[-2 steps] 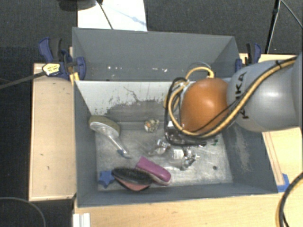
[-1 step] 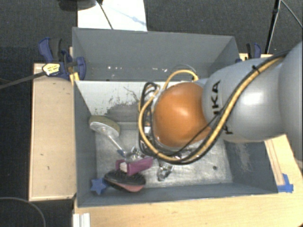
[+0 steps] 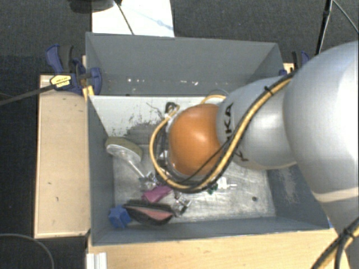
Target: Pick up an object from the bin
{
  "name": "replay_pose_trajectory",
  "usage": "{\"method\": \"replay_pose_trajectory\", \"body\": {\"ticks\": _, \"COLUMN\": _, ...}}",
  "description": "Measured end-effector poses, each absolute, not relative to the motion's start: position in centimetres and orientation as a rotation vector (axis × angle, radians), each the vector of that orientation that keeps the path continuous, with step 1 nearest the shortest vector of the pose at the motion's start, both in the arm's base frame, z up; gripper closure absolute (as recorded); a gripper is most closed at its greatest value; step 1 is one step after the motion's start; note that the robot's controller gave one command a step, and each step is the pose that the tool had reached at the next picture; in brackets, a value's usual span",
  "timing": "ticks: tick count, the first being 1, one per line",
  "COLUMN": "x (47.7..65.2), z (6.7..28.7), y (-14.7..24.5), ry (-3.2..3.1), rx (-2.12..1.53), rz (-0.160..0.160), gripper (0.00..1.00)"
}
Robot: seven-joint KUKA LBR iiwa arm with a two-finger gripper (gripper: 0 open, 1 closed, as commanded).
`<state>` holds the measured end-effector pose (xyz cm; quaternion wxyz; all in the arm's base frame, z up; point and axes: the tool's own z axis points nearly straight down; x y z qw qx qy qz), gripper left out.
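Arm (image 3: 269, 133) — bent down from right | orange cover (image 3: 190, 142) over middle of bin (image 3: 168, 60)

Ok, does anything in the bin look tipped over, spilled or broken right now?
Only the clear stemmed cup stands out: it lies on its side at the left of the bin. The blue piece, black-and-pink item and magenta piece lie loose near the front; no spill or damage shows.

The grey arm (image 3: 314, 122) reaches in from the right, wrist pointing down, its orange wrist cover (image 3: 193, 139) facing up and ringed by looped cables (image 3: 247, 122).
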<state>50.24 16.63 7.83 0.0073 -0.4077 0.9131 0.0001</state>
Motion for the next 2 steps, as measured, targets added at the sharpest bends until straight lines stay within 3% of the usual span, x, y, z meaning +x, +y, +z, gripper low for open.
{"method": "replay_pose_trajectory", "body": {"ticks": 1, "x": 50.7, "z": 8.2, "y": 16.8, "ry": 2.838, "rx": -1.267, "rz": 0.001, "gripper": 1.00}}
{"method": "replay_pose_trajectory", "body": {"ticks": 2, "x": 50.2, "z": 21.3, "y": 17.3, "ry": 2.874, "rx": -1.245, "rz": 0.000, "gripper": 1.00}}
